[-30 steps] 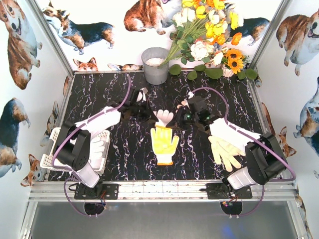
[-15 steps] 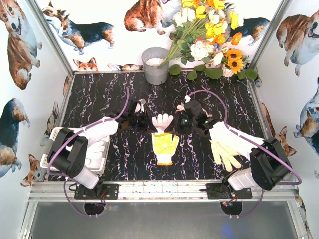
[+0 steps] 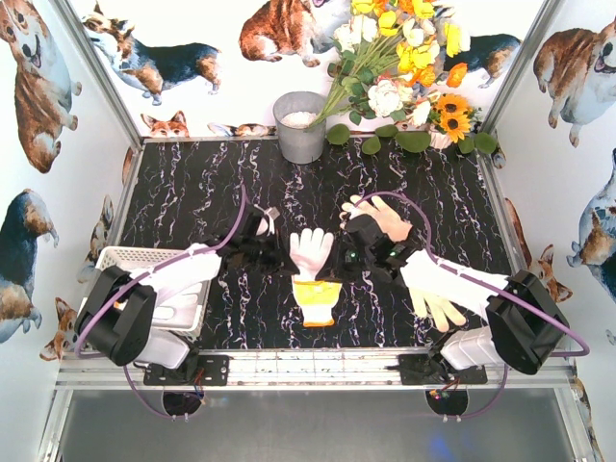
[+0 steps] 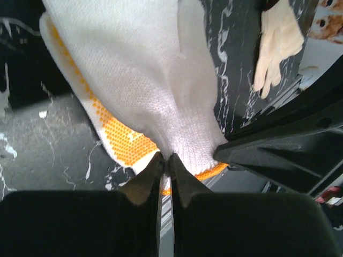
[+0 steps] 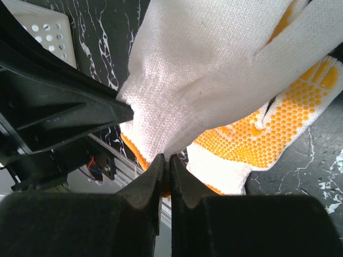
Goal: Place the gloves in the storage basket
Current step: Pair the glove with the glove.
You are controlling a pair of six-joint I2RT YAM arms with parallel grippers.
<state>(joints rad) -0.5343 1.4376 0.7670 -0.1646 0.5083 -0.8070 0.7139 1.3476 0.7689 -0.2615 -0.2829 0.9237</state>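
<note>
Dead centre, left gripper [image 4: 166, 157] and right gripper [image 5: 166, 158] both sit clamped on one white glove [image 3: 313, 252]. Probably a two-sided pinch so the floppy thing goes down spread on the matching glove on the table.

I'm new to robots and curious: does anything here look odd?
Yes. The left jaws and the right jaws both pinch the same glove, holding it spread out mid-table, apart from the basket.

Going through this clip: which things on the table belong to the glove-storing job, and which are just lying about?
Job:
- white orange-dotted glove, pinched by the left end effector and the right end effector
- cream glove by the right arm
- pale glove behind the right wrist
- basket glove
- storage basket

Lying about:
- grey bucket
- flowers
</note>
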